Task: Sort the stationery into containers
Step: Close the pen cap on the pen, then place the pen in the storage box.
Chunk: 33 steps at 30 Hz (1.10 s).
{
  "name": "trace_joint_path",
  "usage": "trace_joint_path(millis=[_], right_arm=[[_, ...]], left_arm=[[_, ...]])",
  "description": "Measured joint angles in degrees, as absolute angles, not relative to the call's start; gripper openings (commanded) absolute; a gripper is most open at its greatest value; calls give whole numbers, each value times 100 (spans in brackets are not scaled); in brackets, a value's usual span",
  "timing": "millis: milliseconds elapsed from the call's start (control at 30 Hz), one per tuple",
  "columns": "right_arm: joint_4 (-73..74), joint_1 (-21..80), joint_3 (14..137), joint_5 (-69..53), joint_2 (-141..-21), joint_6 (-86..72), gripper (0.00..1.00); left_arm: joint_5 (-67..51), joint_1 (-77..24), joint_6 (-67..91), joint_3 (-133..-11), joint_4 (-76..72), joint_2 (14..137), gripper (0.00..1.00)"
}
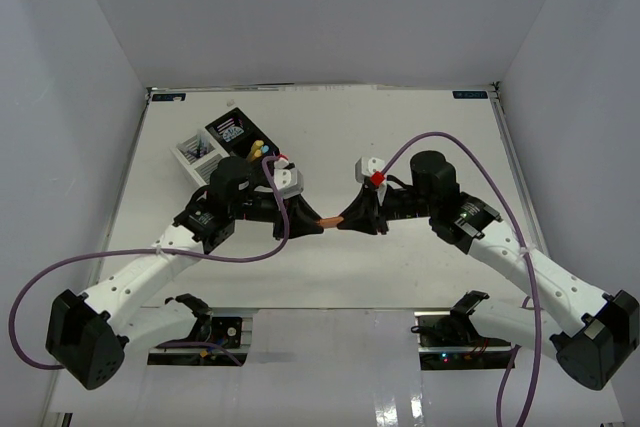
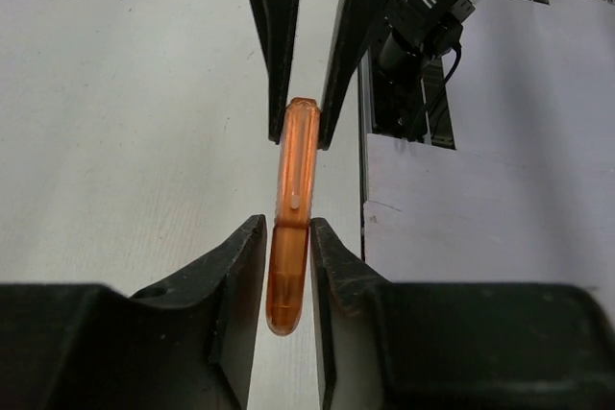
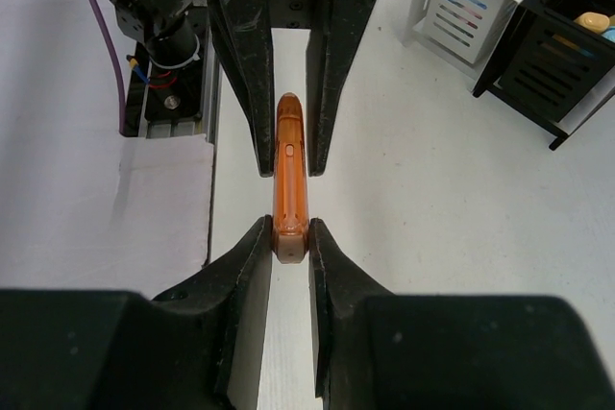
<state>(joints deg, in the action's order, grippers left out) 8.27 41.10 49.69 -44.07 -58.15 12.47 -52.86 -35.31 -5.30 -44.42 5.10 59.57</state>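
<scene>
The orange highlighter point(image 1: 328, 221) hung at mid-frame in the top view, above the table point(image 1: 420, 147). The right gripper point(image 3: 288, 234) was clamped on one end. The left gripper point(image 2: 288, 237) closely flanked the other end, but whether it pinched could not be told. The containers point(image 1: 198, 154) stood at upper left.

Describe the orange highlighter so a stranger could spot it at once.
Start at the middle of the white table, where the left arm and right arm meet tip to tip. The orange highlighter hangs level between their jaws, off the surface. It is the only piece of stationery outside the organiser cluster at the far left.
</scene>
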Motion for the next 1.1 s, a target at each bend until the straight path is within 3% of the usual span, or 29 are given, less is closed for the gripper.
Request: trace_joint_path(millis=[200, 267, 300, 367, 467, 567, 833, 1100], right_arm=[[832, 4088, 4969, -4431, -5883, 1247, 10], [845, 4088, 4969, -4453, -5894, 1247, 21], [849, 4088, 4969, -4453, -5896, 1247, 36], [856, 4088, 4969, -4442, -5898, 1234, 57], [867, 4091, 4965, -4333, -5883, 1236, 73], [884, 4091, 4801, -4025, -5697, 1229, 82], [1201, 4091, 4150, -2497, -4508, 985, 95], [1299, 4088, 3697, -926, -3343, 646, 97]], left_arm=[[-5481, -3531, -554, -4451, 556, 6025, 21], [-5498, -3531, -554, -4451, 569, 6034, 18], [-5502, -3531, -556, -4451, 578, 6034, 17], [-5502, -3531, -550, -4451, 572, 6034, 15], [-5485, -3531, -534, -4453, 552, 6034, 13], [-5411, -3531, -486, -4453, 543, 6036, 10], [-4429, -3531, -80, -4453, 427, 6165, 0], [-690, -3264, 805, -4506, 703, 6012, 1]])
